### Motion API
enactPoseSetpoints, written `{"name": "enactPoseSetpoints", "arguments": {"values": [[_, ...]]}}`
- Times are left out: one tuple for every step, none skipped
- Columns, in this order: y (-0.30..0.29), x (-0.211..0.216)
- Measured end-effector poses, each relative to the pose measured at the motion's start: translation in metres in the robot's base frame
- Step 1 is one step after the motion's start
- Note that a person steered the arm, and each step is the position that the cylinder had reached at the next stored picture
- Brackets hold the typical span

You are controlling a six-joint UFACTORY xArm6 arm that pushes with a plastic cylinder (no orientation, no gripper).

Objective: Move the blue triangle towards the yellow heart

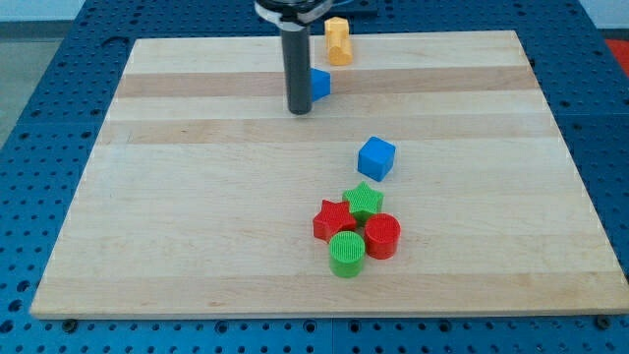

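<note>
While my tip touches it, the half-hidden blue triangle points right; no pincer shows.

The blue triangle lies near the board's top edge, just below the yellow heart.

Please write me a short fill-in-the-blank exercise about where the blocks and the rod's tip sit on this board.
My tip sits just to the view's ___ of the blue triangle.
The yellow block lies near the view's ___ edge.
The blue cube stands apart, above the ___ star.

Missing words: left; top; green
</note>
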State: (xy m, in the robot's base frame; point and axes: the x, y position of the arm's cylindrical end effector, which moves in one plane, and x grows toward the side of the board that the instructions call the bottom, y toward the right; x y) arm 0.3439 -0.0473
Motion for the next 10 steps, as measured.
{"name": "enactPoseSetpoints", "arguments": {"values": [[0.001,-0.043],[0.001,-0.07],[-0.005,-0.054],[-0.012,-0.032],[0.014,-0.025],[0.014,-0.025],[0.014,-0.016],[0.038,-0.003],[0.032,-0.004],[0.031,-0.025]]}}
